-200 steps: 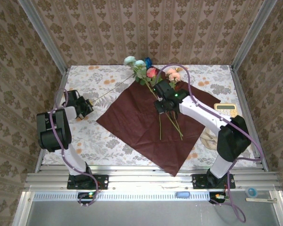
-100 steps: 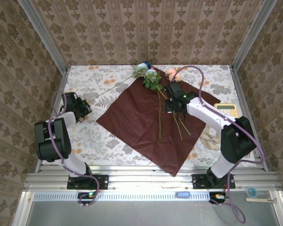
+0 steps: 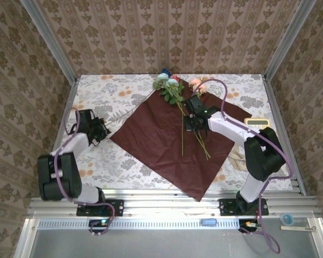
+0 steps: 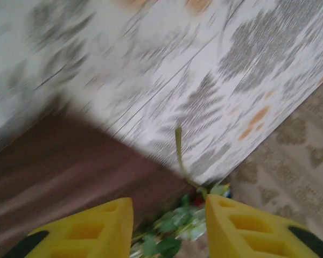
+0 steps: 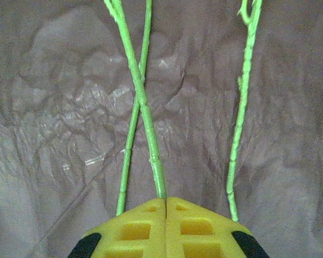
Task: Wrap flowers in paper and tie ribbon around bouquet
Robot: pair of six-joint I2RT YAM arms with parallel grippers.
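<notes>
Flowers [image 5: 141,105] pinched in shut right end effector [image 5: 166,200].

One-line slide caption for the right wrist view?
Right gripper shut on one green flower stem, two more stems beside it on dark red paper.

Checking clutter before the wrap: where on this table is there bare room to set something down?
Free: the tablecloth between the left arm and the near-left edge of the paper; the far-left corner behind the loose stem; the paper's near half. Crowded: flowers far centre; right gripper, calculator and ribbon at right.
</notes>
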